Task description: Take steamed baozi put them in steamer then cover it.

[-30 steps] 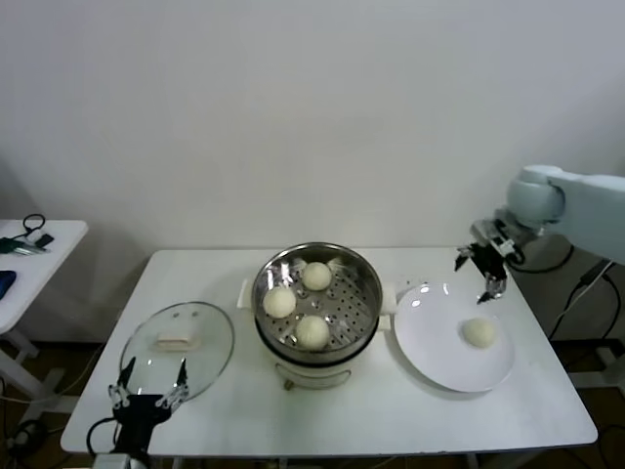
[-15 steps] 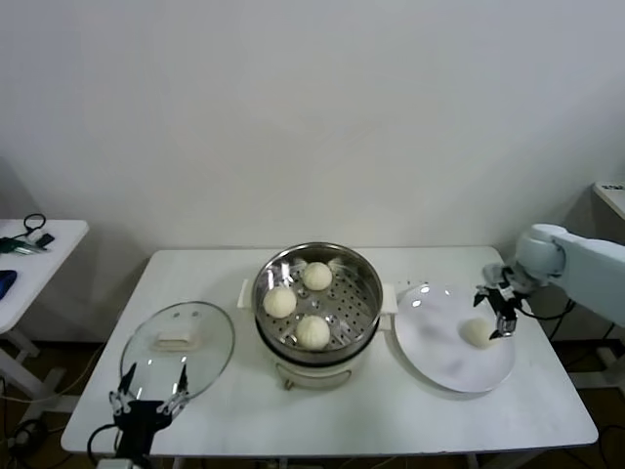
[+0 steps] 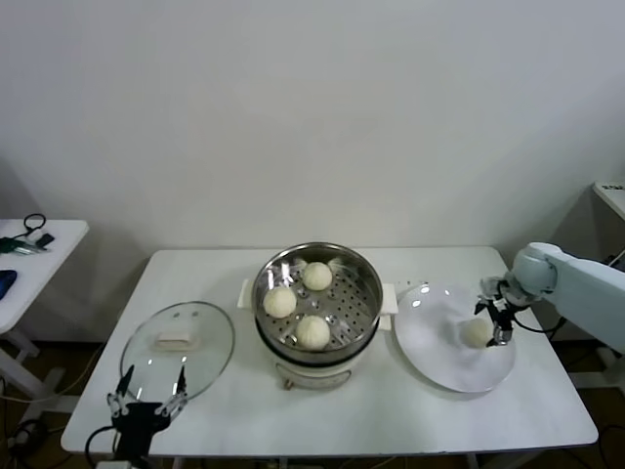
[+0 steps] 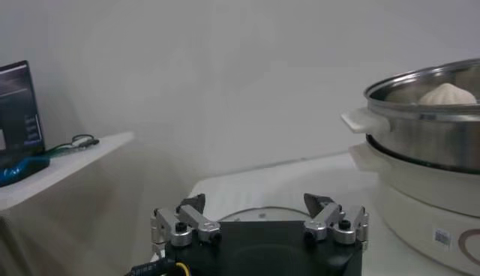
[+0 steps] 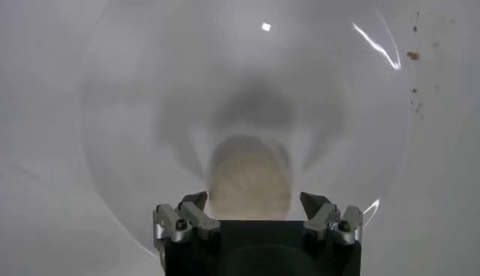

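Note:
The steel steamer (image 3: pixel 362 277) stands mid-table on its white base and holds three baozi (image 3: pixel 312 331) on the perforated tray. One baozi (image 3: pixel 477 333) lies on the white plate (image 3: pixel 435 352) to the right. My right gripper (image 3: pixel 497 315) is open, low over that baozi, with a finger on either side of it; in the right wrist view the baozi (image 5: pixel 250 180) sits between the open fingertips (image 5: pixel 193 201). The glass cover (image 3: pixel 179 340) lies flat on the table at the left. My left gripper (image 3: pixel 148 391) is open, idle at the front edge near the cover.
A small white side table (image 3: pixel 29 256) with cables stands at the far left. The steamer's side (image 4: pixel 420 127) fills the right side of the left wrist view. Bare tabletop (image 3: pixel 322 410) lies in front of the steamer.
My right gripper came down from above the plate's far edge onto the last baozi. The left arm stayed still.

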